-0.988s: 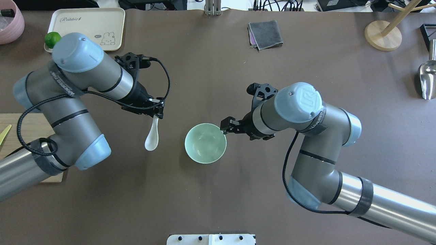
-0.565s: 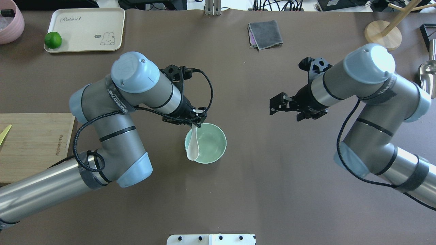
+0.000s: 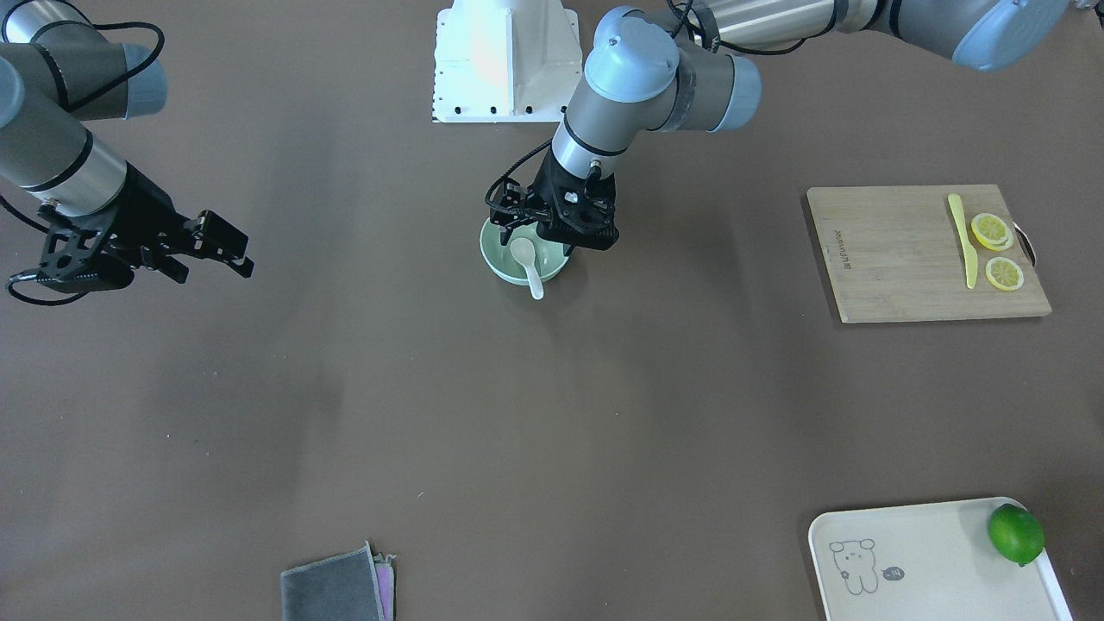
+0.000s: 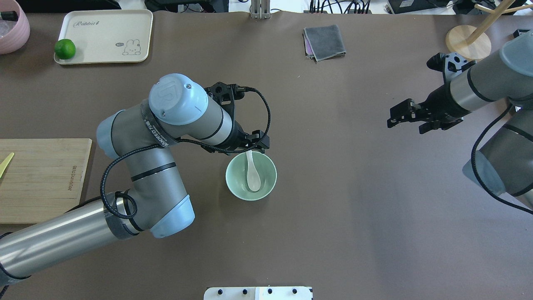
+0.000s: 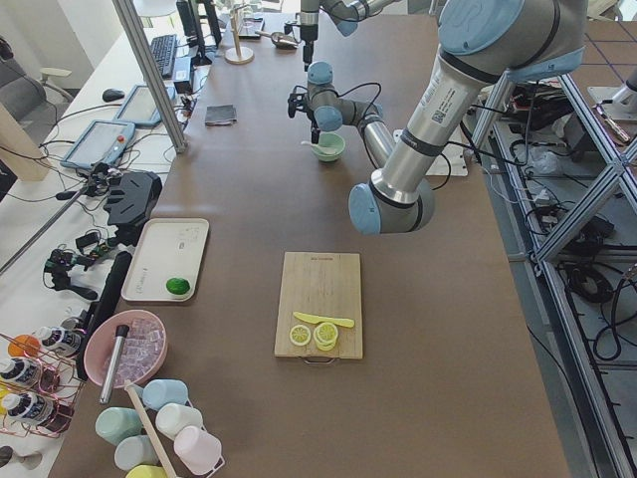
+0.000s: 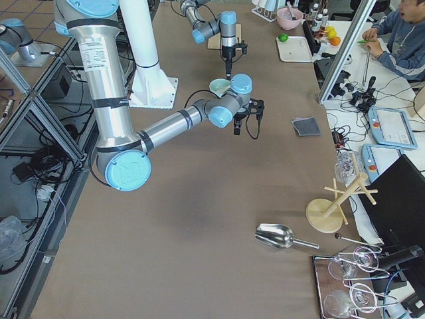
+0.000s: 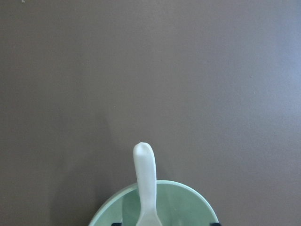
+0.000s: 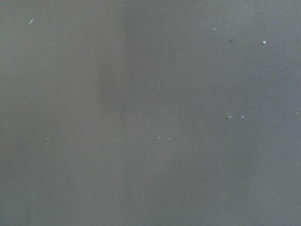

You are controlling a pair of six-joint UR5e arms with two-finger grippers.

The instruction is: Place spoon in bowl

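Observation:
The white spoon (image 4: 252, 177) lies in the mint-green bowl (image 4: 235, 183) at mid-table, scoop down inside. Its handle leans over the far rim. The front-facing view shows the spoon (image 3: 523, 253) in the bowl (image 3: 500, 269) with the handle sticking out over the rim. My left gripper (image 4: 255, 146) hovers just above the handle end, jaws open, not touching it. In the left wrist view the spoon handle (image 7: 146, 183) stands free above the bowl (image 7: 183, 200). My right gripper (image 4: 393, 118) is open and empty, far to the bowl's right; it also shows in the front-facing view (image 3: 231, 250).
A wooden cutting board (image 4: 41, 175) holds a yellow knife (image 3: 962, 237) and lemon slices (image 3: 992, 233). A tray (image 4: 104, 35) carries a lime (image 4: 64, 48). A grey cloth (image 4: 324, 41), a wooden stand (image 4: 468, 43) and a metal scoop (image 4: 522, 96) lie far off.
My left gripper carried the spoon rightward over the bowl and let it go into it. My right gripper left the bowl's rim and drew away to the right.

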